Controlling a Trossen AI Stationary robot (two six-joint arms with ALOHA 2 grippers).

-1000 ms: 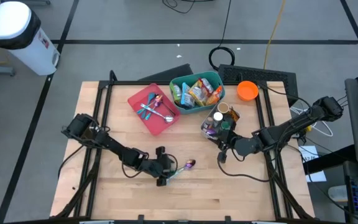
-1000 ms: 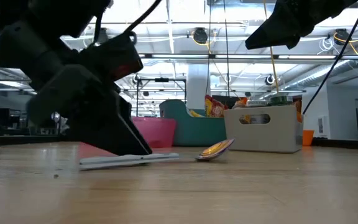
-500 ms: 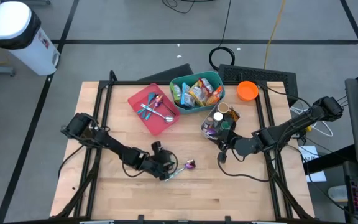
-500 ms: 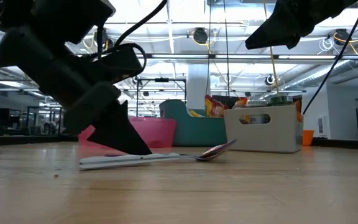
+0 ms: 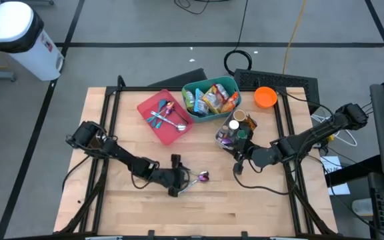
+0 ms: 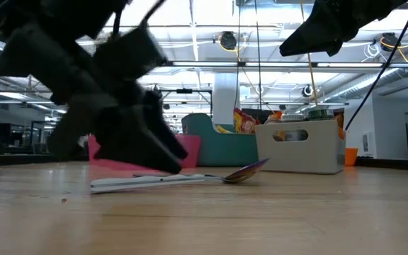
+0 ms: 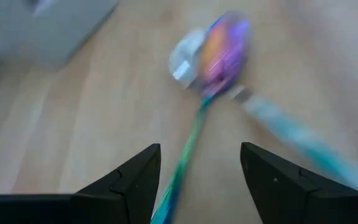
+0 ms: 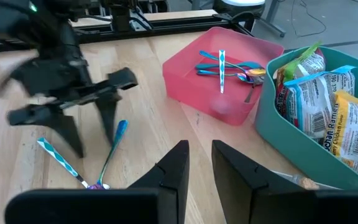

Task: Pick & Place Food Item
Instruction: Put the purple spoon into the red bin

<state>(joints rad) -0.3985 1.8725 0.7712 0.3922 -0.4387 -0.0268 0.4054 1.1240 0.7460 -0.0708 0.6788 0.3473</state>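
Note:
An iridescent spoon [image 7: 221,50] with a blue-green handle lies flat on the wooden table, right of centre in the high view [image 5: 202,177]. A second utensil with a teal-and-white striped handle [image 7: 291,130] lies beside it. My left gripper [image 5: 181,179] is open and low over the table. Its fingers stand on either side of the spoon's handle [image 7: 185,168] without plainly touching it. My right gripper [image 5: 240,160] waits beside the white caddy, its fingers a narrow gap apart and empty. Snack bags [image 8: 328,112] fill a teal bin [image 5: 211,99] at the far side.
A red bin [image 5: 164,115] with several utensils stands left of the teal bin. A white caddy [image 5: 232,130] with cups and bottles stands by my right gripper. An orange cup [image 5: 265,97] sits at the far right. Bare wood lies along the near edge.
My left gripper has turned about its wrist over the two utensils and shifted a little toward the spoon's bowl, staying low and open. The spoon and the striped utensil lie about where they were.

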